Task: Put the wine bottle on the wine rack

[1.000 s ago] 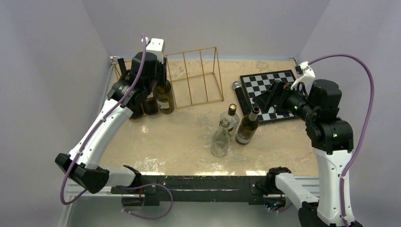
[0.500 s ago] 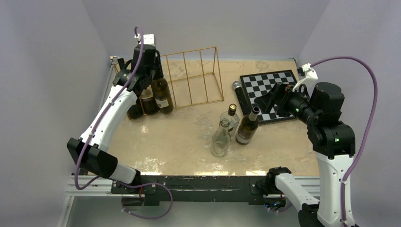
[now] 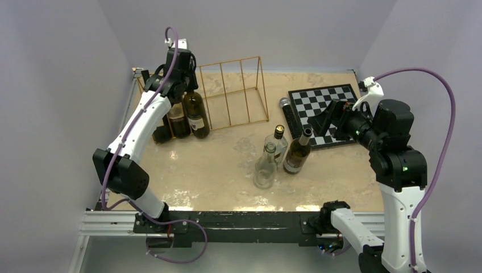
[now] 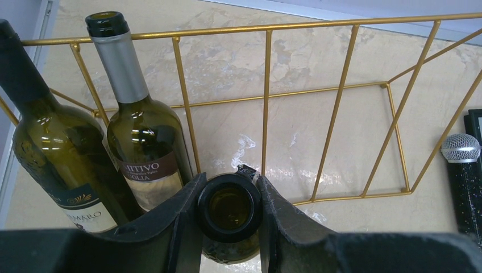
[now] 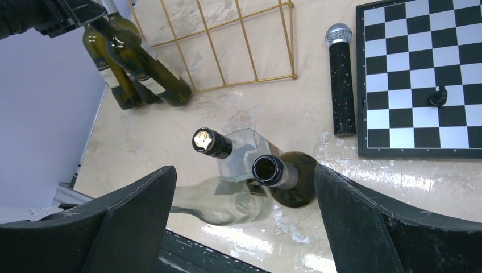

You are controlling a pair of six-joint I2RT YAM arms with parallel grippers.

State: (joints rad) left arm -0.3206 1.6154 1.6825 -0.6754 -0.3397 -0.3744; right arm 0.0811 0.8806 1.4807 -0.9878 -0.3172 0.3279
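My left fingers (image 4: 229, 190) are clenched on the neck of a dark wine bottle (image 3: 196, 112), which stands upright at the left end of the gold wine rack (image 3: 239, 94). Two more dark green bottles (image 4: 145, 136) (image 4: 57, 153) already stand just to its left, close together among the wires. Whether the base of the held one sits inside a slot, I cannot tell. The slots to its right are free.

My right fingers (image 5: 243, 173) are spread wide and hold nothing. They hang above a cluster of three upright bottles mid-surface: a dark green open one (image 3: 297, 152), a clear one with a gold-topped cap (image 3: 278, 139) and a second clear one (image 3: 265, 168), all touching or nearly so. These stand well apart from the rack.

Beyond them a black-and-white chessboard (image 3: 310, 99) lies flat, one small dark piece (image 5: 437, 96) on it. A microphone (image 5: 342, 85) lies along its left edge, between board and rack.

The surface (image 3: 216, 165) is glossy beige with a marbled pattern. Plain pale grey-lilac walls (image 3: 256, 28) close it in on three sides, and a black rail (image 3: 239, 219) runs along the near edge.
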